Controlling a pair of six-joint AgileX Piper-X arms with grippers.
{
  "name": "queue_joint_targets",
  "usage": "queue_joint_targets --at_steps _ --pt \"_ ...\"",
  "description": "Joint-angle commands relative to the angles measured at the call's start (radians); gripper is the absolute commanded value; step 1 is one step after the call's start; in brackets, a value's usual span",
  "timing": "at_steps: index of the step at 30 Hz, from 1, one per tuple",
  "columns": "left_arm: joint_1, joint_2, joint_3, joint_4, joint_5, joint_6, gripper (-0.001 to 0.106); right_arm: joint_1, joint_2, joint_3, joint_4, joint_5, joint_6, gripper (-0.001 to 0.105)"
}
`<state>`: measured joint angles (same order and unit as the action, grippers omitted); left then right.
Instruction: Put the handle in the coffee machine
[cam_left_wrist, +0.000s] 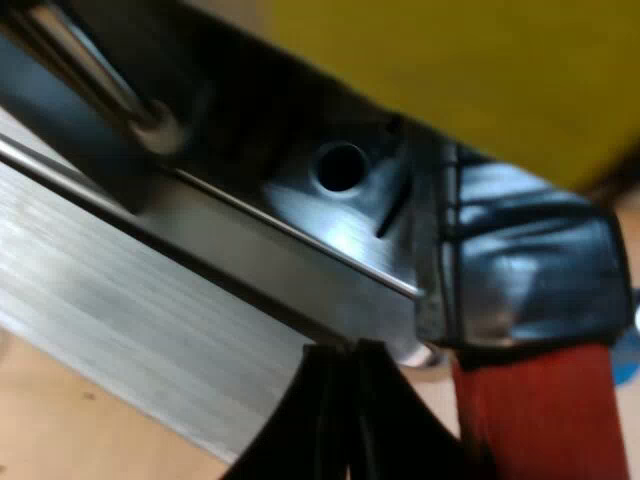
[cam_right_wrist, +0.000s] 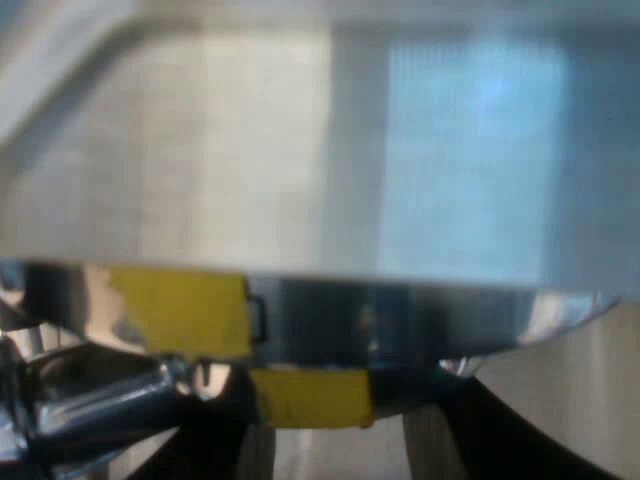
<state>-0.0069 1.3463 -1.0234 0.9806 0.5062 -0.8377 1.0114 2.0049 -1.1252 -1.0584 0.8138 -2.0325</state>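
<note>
At machine, left view: red handle end; right view: yellow tape.

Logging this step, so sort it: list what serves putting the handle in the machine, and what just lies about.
For the job: espresso machine; the holder's dark handle with its red end.
Just about: table; yellow patches on the machine's metal.

Handle glossy black, end red; machine brushed silver, yellow patches.
</note>
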Motion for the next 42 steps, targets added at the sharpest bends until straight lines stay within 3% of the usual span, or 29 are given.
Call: queue_joint_targets --at_steps 1,6,13,17,29,42 --pt "-0.031 -0.007 -0.006 0.058 0.006 0.004 0.000 0.001 -0.023 -0.014 -0.067 -0.007 -0.013 0.033" --pt "-0.085 -0.007 -0.006 0.103 0.037 -0.010 0.000 0.001 -0.023 -0.014 -0.067 -0.002 -0.013 0.033" --pt "-0.134 -0.007 -0.006 0.117 0.085 -0.073 0.000 0.001 -0.046 -0.001 -0.050 0.095 -0.014 0.033" --pt "-0.141 -0.007 -0.006 0.120 0.085 -0.080 0.000 0.001 -0.072 0.026 -0.010 0.103 -0.014 0.033" --pt "-0.141 -0.007 -0.006 0.121 0.075 -0.082 0.000 0.013 -0.227 0.227 0.113 0.034 0.014 0.033" --pt "-0.141 -0.007 -0.006 0.118 0.067 -0.233 0.000 0.128 -0.569 0.531 0.150 0.036 -0.016 0.033"
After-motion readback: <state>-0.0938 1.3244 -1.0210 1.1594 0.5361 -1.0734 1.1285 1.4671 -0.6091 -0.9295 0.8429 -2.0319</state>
